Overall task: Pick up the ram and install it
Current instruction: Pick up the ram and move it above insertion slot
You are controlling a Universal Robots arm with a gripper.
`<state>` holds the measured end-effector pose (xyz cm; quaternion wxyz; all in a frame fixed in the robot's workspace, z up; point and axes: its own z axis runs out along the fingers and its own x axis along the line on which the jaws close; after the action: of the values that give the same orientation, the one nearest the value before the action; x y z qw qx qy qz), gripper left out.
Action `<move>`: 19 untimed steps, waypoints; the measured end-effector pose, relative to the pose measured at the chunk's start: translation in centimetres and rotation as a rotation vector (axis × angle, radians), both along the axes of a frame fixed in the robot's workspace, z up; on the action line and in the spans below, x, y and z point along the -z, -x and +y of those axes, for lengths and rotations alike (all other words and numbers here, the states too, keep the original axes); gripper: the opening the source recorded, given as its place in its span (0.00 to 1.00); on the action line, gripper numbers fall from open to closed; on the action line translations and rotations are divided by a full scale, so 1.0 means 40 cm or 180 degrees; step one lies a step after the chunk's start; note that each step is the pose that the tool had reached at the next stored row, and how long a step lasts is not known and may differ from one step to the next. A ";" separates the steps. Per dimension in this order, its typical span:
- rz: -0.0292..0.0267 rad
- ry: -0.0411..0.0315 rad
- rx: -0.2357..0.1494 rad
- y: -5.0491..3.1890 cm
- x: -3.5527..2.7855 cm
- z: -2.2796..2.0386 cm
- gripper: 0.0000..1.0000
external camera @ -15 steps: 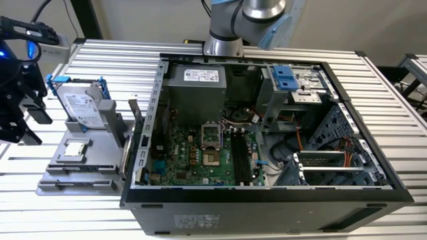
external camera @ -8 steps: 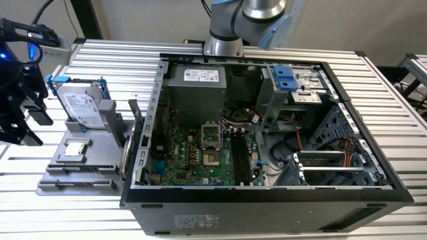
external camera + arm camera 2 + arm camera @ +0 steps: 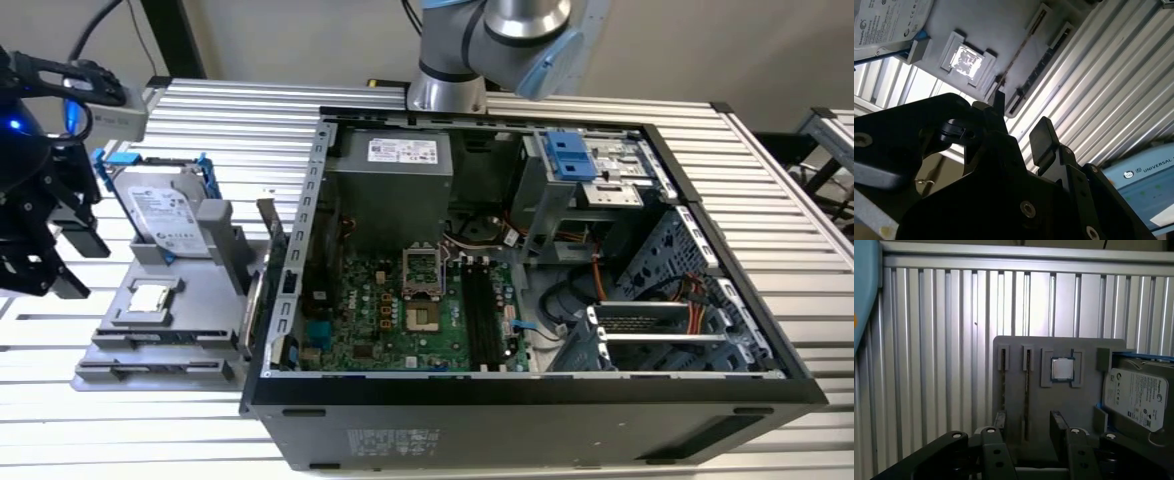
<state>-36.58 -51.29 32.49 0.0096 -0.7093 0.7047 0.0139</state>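
A: Fingers [image 3: 1060, 427] are apart with a medium gap, nothing held. The gripper [image 3: 1029, 432] is over the grey holder [image 3: 1081, 405], one finger on each side of the ram [image 3: 1027, 390].

B: Ram where exactly?

A: On edge in the long slot beside the chip [image 3: 1061, 368] pocket. In the first wrist view it runs straight in between the fingers. The tips are well above board height.

B: Risks?

A: My read:
- If the fingers aren't centred, one pad lands first, levers the stick sideways in the slot and flexes it.
- The board is thin, so a shallow bite could slip or let it twist.
- The slot walls sit close to the ram, so a tip could catch the holder and drag it.
- The hard drive [image 3: 1134, 395] is parked near the other finger's side. Little margin there.

B: And further out?

A: The open case [image 3: 534, 400] wall is just beside the holder. The black motherboard slots [image 3: 483, 310] are deep inside it, so a skewed grip means a skewed stick at the slot.

B: Any print?

A: White labels with text on the drive and on the power supply [image 3: 400, 150]. Not quoting either.
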 end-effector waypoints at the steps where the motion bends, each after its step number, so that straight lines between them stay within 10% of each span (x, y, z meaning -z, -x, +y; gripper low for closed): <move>1: 0.0001 0.0005 0.0000 0.000 0.003 0.000 1.00; 19: 0.0004 0.0057 0.0000 0.000 0.051 -0.002 1.00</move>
<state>-36.58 -51.36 30.45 0.0028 -0.7093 0.7048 0.0080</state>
